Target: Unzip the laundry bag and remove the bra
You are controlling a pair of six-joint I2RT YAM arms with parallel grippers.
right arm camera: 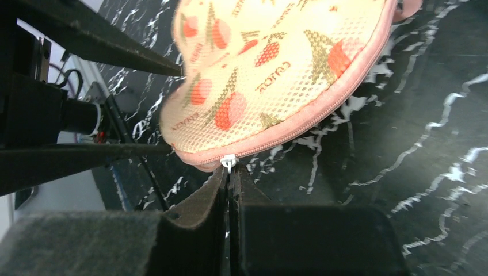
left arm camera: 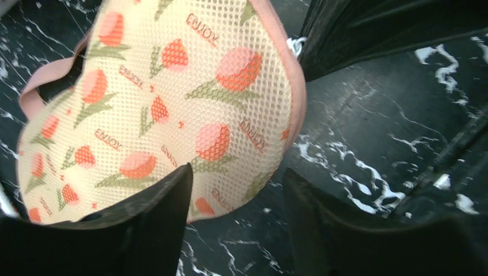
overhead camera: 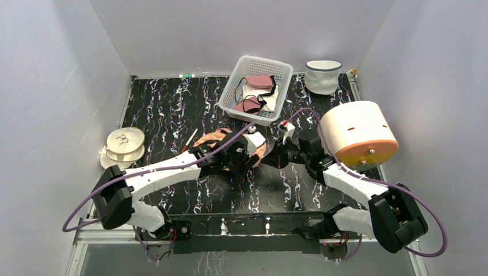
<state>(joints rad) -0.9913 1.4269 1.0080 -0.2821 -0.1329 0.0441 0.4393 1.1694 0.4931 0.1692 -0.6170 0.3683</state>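
1. your right gripper (right arm camera: 230, 172) is pinched fully together on the small white zip pull (right arm camera: 228, 163), at the 6 o'clock edge of the laundry bag (right arm camera: 270, 69) in its wrist view; the tab is tiny, so a sharp tug or a pull off the line of the zip could let it slip out
2. your left gripper (left arm camera: 237, 172) stands partly open and has hold of nothing; one finger overlaps the bag's rim at 7 o'clock in its wrist view, the other is over bare table (left arm camera: 374, 132); with nothing pinning the bag, i judge a pull on the tab would drag the whole pouch along instead of running the slider
3. if you close the left jaws where they are, you may catch the zip trim (right arm camera: 322, 109) itself, which could bunch the track and jam the slider
4. in the top view the bag lies mid-table between the two grippers, the left coming in from 8 o'clock and the right from 3 o'clock, with the white basket (overhead camera: 229, 95) well apart at 12 o'clock
5. it is a cup-shaped pouch of cream mesh printed with red-orange fruit, green leaves and small lettering, edged in salmon pink; the trim near the pull looks closed, and further round you cannot tell
6. the bra does not show; i judge it is inside the pouch
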